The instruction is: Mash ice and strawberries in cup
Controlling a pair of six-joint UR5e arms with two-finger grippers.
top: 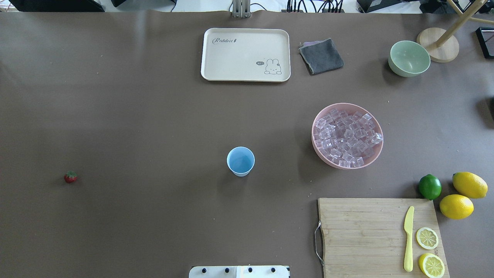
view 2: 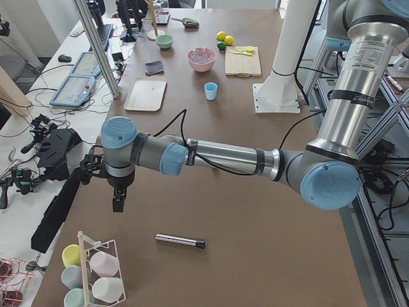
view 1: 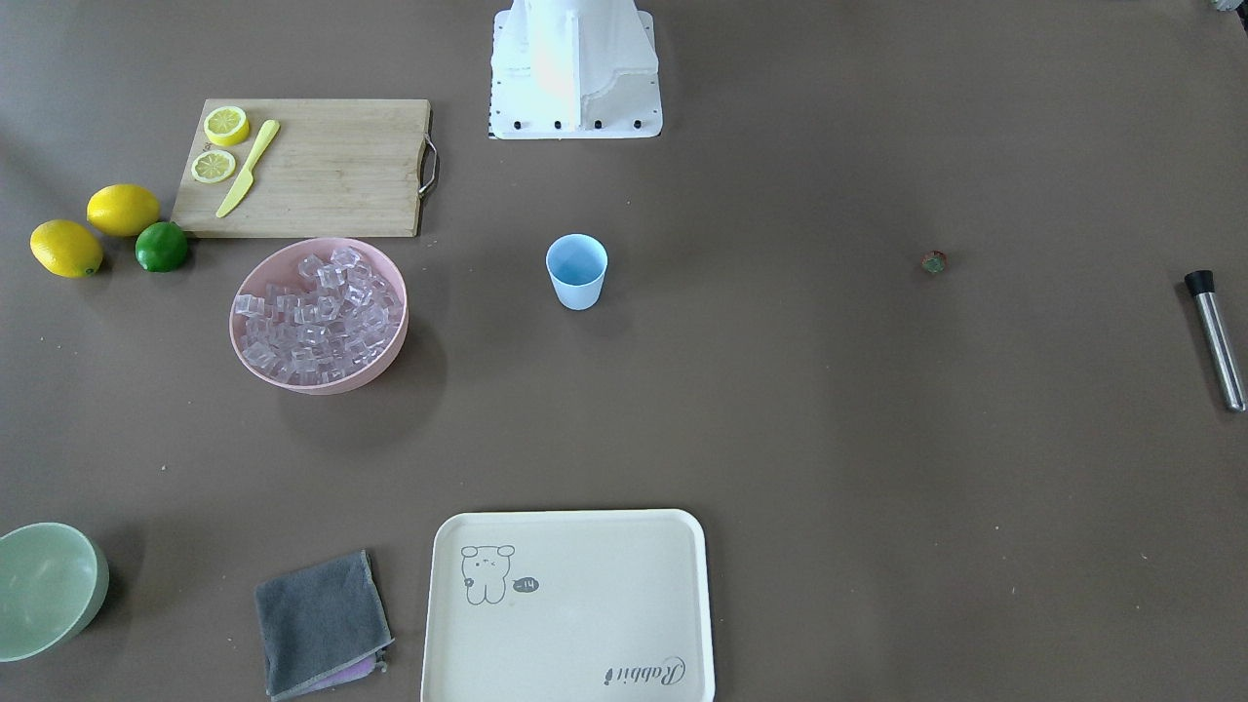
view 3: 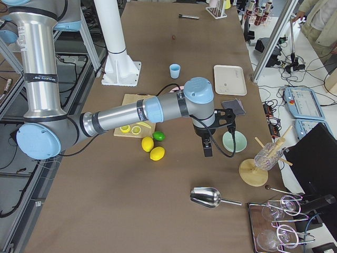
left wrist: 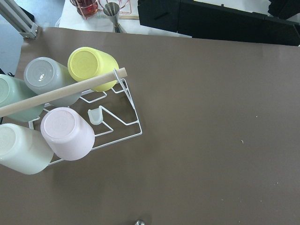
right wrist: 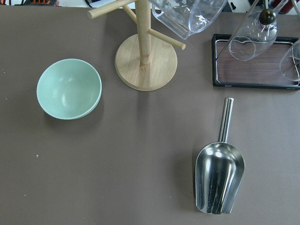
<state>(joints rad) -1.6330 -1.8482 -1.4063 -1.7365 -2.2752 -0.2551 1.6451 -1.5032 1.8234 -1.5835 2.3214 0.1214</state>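
The light blue cup (top: 240, 161) stands upright and empty at the table's middle. Ice (top: 347, 136) fills a pink bowl (top: 328, 160) to its right in the overhead view. The strawberry (top: 70, 177) lies alone far to the left. My left gripper (view 2: 119, 199) hangs over the table's left end near a cup rack (left wrist: 61, 117). It shows only in the exterior left view, so I cannot tell its state. My right gripper (view 3: 208, 148) hangs beside the green bowl (view 3: 234, 140) at the right end, and I cannot tell its state either. Both are far from the cup.
A metal muddler (view 1: 1216, 338) lies at the left end. A cream tray (top: 245, 54), a grey cloth (top: 321, 56), a cutting board (top: 366, 231) with knife and lemon slices, two lemons and a lime (top: 430, 187) are there. A steel scoop (right wrist: 219, 176) and a wooden stand (right wrist: 146, 61) sit at the right end.
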